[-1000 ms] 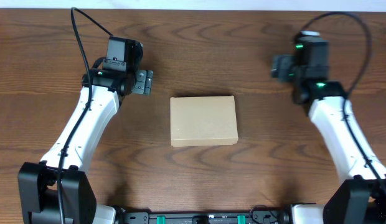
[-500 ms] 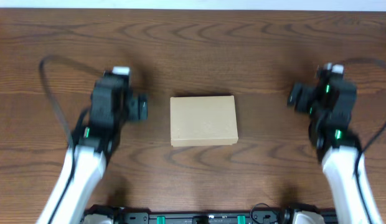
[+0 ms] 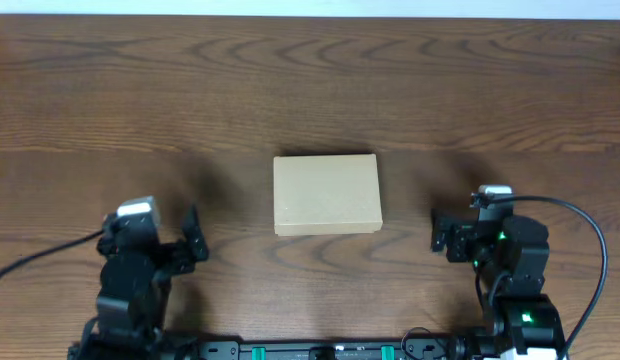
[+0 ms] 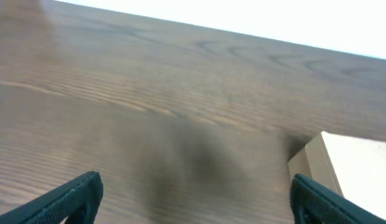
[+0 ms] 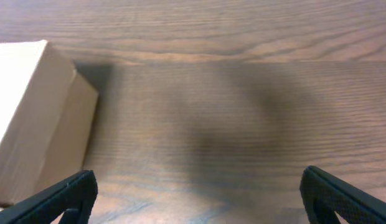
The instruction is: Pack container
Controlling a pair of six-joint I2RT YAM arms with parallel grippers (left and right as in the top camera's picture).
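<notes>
Left gripper: fingers spread wide, nothing between them. In the left wrist view the two dark fingertips sit at the bottom corners, with only bare wood of the table in the gap. Right gripper: likewise spread and holding nothing. In the right wrist view its tips are at the lower left and lower right, with open tabletop between them and a soft shadow ahead on the wood. Neither gripper touches anything. Both hang high near my base edge of the table, the left one on my left side and the right one on my right, well apart from each other. A black cable loops out past the right arm on its outer side. The container lies between the two grippers and further out from my base than either. From the left gripper it is ahead and off to the right, and only its near corner and a pale top face enter the right edge of the left wrist view. From the right gripper it is ahead and off to the left, showing one tan side wall and its top at the left edge of the right wrist view. A strip of bare wood separates each gripper from the container, so there is no contact on either side. Overhead, the container sits square to the table edges, resting flat, its top a plain closed tan rectangle with a narrow front face showing toward me. I cannot tell from these views where the flap hinges. Beyond the container the wood runs to the far table edge.
</notes>
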